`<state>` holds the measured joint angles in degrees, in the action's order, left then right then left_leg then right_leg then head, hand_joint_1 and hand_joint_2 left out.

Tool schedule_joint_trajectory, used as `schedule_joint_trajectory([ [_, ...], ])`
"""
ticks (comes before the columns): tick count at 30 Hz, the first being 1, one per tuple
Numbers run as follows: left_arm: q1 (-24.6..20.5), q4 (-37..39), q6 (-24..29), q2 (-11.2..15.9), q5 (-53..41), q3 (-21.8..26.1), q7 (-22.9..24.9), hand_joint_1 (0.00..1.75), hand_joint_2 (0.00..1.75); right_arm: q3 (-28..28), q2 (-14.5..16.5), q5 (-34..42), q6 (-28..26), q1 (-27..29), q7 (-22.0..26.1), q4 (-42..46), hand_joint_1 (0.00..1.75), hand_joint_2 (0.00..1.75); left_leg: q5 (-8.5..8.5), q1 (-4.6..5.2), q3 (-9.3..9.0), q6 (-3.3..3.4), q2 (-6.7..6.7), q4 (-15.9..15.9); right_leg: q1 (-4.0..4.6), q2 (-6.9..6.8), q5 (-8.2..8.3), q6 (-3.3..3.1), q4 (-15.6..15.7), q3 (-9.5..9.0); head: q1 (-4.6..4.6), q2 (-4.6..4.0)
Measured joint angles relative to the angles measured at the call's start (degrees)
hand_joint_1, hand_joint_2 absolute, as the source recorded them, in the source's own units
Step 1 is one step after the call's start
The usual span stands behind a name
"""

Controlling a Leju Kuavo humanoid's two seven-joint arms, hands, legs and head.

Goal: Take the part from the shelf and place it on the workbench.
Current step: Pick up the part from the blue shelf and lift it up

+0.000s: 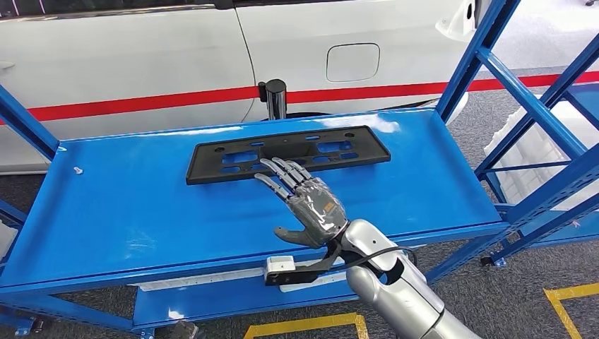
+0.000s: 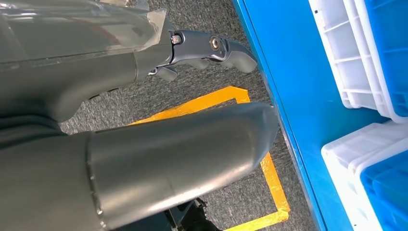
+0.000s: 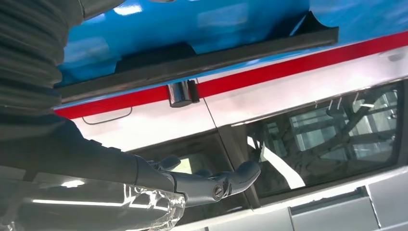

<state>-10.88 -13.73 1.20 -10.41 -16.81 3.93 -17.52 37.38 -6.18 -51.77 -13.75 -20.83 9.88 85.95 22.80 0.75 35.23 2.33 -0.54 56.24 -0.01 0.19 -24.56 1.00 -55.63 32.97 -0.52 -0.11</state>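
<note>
Head view: my right hand [image 1: 313,205] is out over the blue shelf [image 1: 127,212], palm down, fingers [image 1: 282,173] spread flat and holding nothing. The part, a flat black plate [image 1: 287,153] w/ cutouts, lies on the shelf just ahead of me. Its long axis runs left-right, across my reach. My fingertips sit at its near edge, around the middle; well above it, not touching. The right is clearly the nearer hand, so I judge the grab is its job, coming over that near long edge.

Left wrist view: my left hand [image 2: 211,50] hangs low by the floor beside the shelf's edge, fingers open w/ nothing in them, well away from the plate.

Right wrist view: the plate's edge shows as a dark strip against the blue; my thumb is free, nothing gripped.
</note>
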Motion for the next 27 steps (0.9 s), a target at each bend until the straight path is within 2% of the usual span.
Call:
schedule_joint_trajectory([
  [9,-0.06,0.0,-0.17,-1.66,-2.04,-0.1,0.95,0.0,0.0,-2.56,4.8,-1.55,-2.42,-7.18,-3.62,-13.36,0.0,1.75,-0.04,0.0,-0.02,0.0,0.0,0.01,0.0,0.0,0.02,0.01,-0.01,-0.01,0.0,0.0],
  [16,-0.27,0.0,-0.88,-2.44,-3.64,-0.54,1.45,0.0,0.0,-7.82,7.1,-2.51,-4.91,-12.92,-8.86,-23.74,0.0,1.75,-0.04,0.01,-0.02,0.01,-0.01,0.03,-0.01,0.0,0.02,0.02,-0.01,0.0,0.02,0.0],
  [21,-0.76,0.0,-1.81,-2.87,-5.35,-1.58,2.45,0.0,0.0,-12.36,7.15,-5.12,-5.74,-13.39,-12.9,-28.06,0.0,1.75,-0.03,0.01,-0.01,0.01,-0.02,0.03,-0.01,-0.01,0.02,0.03,0.0,0.0,0.01,0.0],
  [27,-1.43,0.0,-2.72,-3.27,-6.6,-2.79,3.27,0.0,0.0,-17.36,6.71,-7.9,-4.73,-11.57,-13.54,-32.04,0.0,1.75,-0.01,0.02,-0.02,0.01,-0.01,0.03,-0.01,0.01,0.02,0.03,0.01,-0.01,0.02,0.0],
])
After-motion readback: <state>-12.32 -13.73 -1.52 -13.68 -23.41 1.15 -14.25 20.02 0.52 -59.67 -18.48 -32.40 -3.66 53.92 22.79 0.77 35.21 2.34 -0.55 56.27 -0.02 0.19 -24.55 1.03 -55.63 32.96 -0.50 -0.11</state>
